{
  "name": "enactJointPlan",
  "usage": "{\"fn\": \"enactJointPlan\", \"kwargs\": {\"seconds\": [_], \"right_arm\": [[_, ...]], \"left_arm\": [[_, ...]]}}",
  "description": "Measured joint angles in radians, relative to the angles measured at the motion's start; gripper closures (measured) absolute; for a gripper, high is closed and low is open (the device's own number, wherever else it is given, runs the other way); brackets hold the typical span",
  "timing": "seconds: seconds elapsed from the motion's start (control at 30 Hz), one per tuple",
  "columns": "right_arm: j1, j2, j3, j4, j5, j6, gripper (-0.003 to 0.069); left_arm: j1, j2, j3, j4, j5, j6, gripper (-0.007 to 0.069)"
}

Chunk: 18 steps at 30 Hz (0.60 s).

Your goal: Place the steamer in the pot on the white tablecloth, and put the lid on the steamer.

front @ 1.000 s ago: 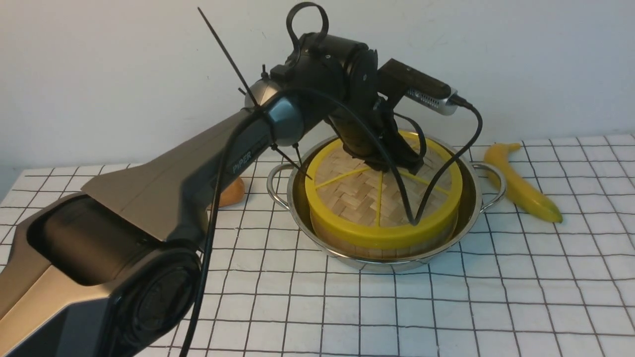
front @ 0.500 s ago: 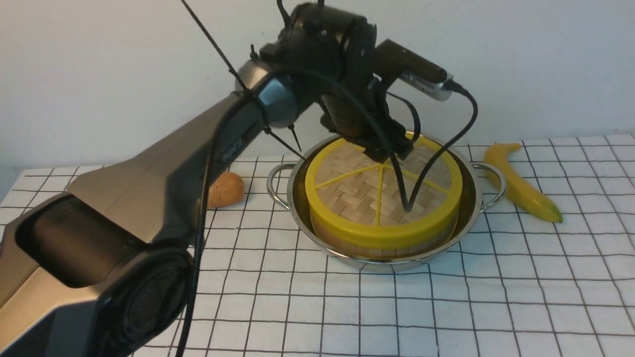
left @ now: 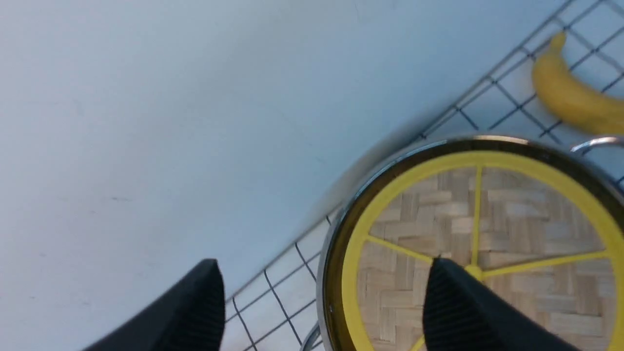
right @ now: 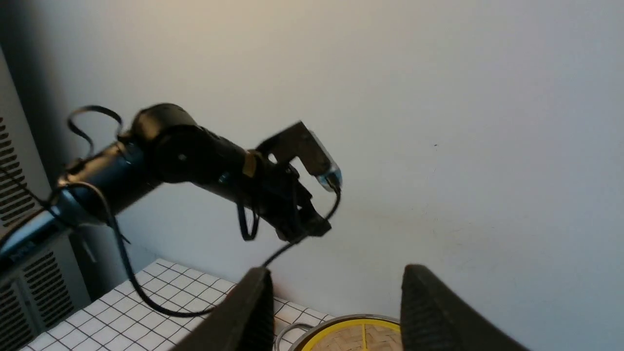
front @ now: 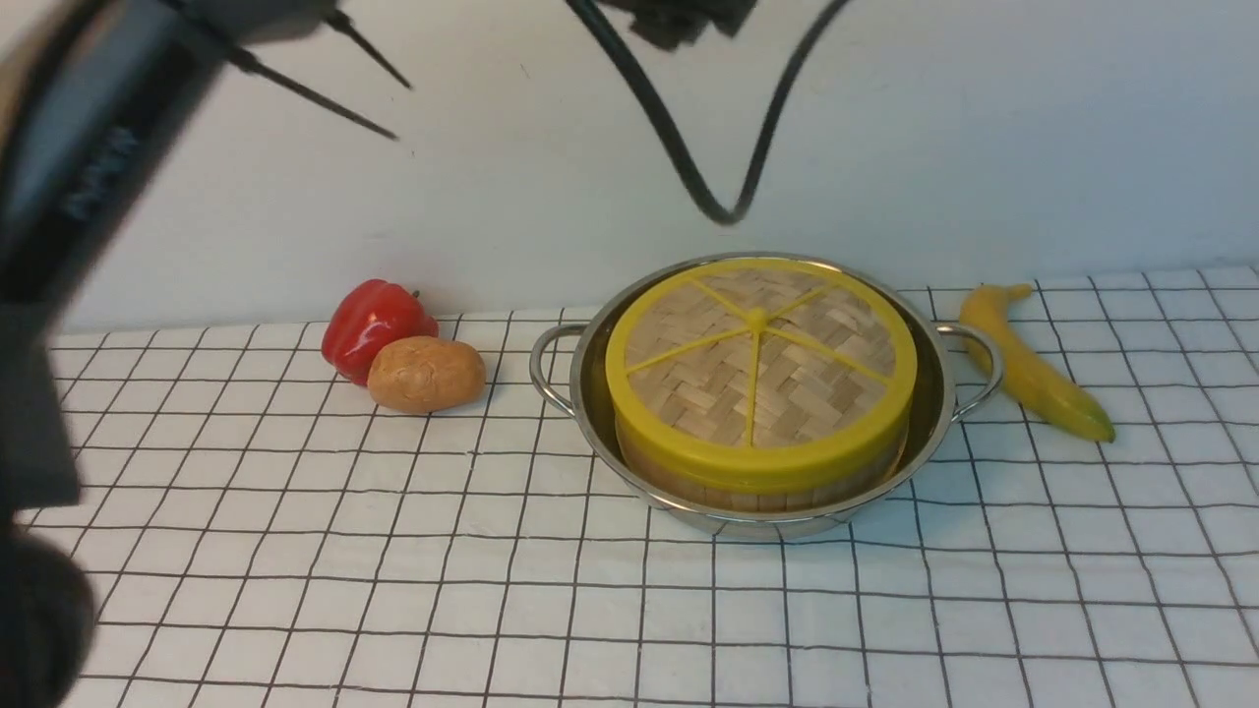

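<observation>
Yellow-rimmed lid (front: 755, 364) caps the steamer (front: 757, 489), well below the spread left gripper (left: 322, 263).

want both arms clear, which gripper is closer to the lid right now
Left. The left gripper hangs open above the lid, which fills much of its wrist view. The right gripper, also open, sits farther off; its view catches only the lid's edge.

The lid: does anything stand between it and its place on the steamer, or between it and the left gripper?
Nothing visible does. The lid already sits on the steamer inside the pot, and the left gripper hangs open above it with only air between them.
</observation>
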Motion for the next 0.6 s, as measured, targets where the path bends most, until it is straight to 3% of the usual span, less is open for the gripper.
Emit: {"fn": "enactJointPlan", "kwargs": {"seconds": [0.13,0.2,0.23,0.33,0.37,0.43,0.57,0.6], "right_arm": [[0.0,-0.001,0.005,-0.032,-0.001,0.0,0.0294],[0.0,-0.002,0.029,-0.047,-0.004,0.0,0.0294],[0.0,-0.002,0.032,-0.048,-0.004,0.0,0.0294],[0.0,-0.002,0.092,-0.062,-0.004,0.0,0.0294],[0.0,-0.002,0.101,-0.063,-0.004,0.0,0.0294],[0.0,-0.002,0.162,-0.064,-0.004,-0.016,0.0294],[0.0,-0.003,0.223,-0.07,-0.004,-0.049,0.0298],[0.0,-0.012,0.272,-0.085,-0.004,-0.074,0.0316]], "left_arm": [[0.0,-0.152,0.023,-0.025,0.0,-0.008,0.0267],[0.0,-0.272,0.068,-0.033,0.0,-0.008,0.0377],[0.0,-0.28,0.072,-0.033,0.0,-0.008,0.0386],[0.0,-0.429,0.183,-0.035,0.0,-0.008,0.0535],[0.0,-0.446,0.191,-0.035,0.0,-0.008,0.0543],[0.0,-0.567,0.318,-0.035,0.001,-0.008,0.0632],[0.0,-0.681,0.469,-0.035,0.002,-0.008,0.0648],[0.0,-0.762,0.586,-0.035,0.002,-0.005,0.0648]]}}
